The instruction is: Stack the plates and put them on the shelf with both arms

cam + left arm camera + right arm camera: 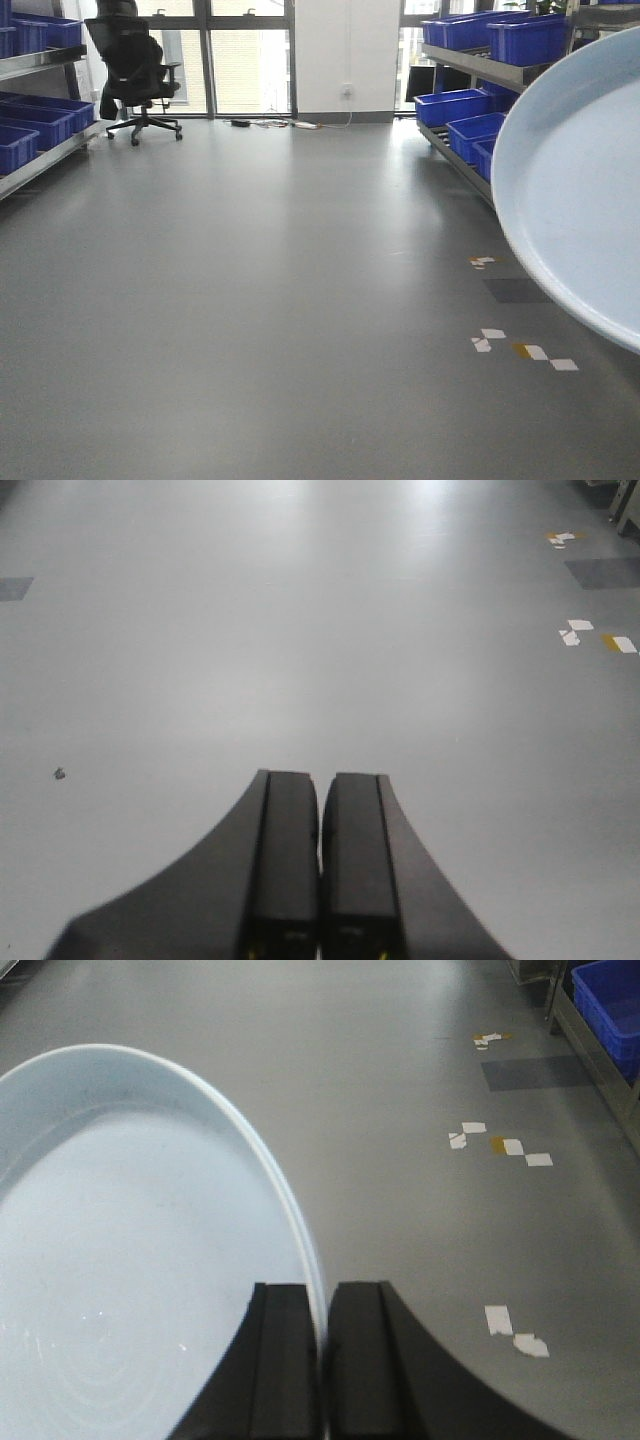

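Seemingly early: right gripper point(322, 1295) jaws clamped on one plate point(130, 1260) above the floor point(400, 1050), left gripper point(320, 783) jaws together, empty; stacking, shelving remain.

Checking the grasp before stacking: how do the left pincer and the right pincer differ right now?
The right pincer clamps the rim of a pale blue plate; the left pincer holds nothing. The right pincer's jaws are parted slightly by that rim; the left pincer's jaws meet. Both are black and point over the grey floor.
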Robot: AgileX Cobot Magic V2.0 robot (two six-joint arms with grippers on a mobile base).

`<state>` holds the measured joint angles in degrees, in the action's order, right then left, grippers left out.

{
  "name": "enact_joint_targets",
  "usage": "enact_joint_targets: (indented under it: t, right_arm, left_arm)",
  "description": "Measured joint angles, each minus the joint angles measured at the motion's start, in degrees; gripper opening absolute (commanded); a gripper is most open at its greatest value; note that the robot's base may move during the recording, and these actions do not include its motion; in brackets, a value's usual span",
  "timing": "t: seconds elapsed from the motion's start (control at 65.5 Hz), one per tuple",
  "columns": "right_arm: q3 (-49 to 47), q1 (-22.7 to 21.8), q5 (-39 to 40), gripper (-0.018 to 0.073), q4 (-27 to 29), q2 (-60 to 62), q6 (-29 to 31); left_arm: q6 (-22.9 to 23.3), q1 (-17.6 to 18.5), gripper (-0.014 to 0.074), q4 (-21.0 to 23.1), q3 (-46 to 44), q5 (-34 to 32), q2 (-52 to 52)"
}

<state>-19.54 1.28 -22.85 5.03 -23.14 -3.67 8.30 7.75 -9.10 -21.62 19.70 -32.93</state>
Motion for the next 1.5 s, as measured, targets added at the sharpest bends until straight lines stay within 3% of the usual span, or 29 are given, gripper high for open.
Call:
enact_joint_targets:
  t: [1.344,1.374,1.496]
  right_arm:
    - [0.0,0.0,0.0,0.0057,0.0,0.0,0.0]
    - [0.0,0.0,0.0,0.0057,0.0,0.0,0.0]
    - [0.0,0.0,0.0,0.0057,0.0,0.0,0.0]
  left_arm:
    - [0.0,0.0,0.0088,0.0,0.0,0.0,0.0]
    - [2.07,0.0,0.0088,-0.02,0.0,0.0,0.0]
    - [0.63,0.0,0.0088,-0.02,0.08,0.0,0.0]
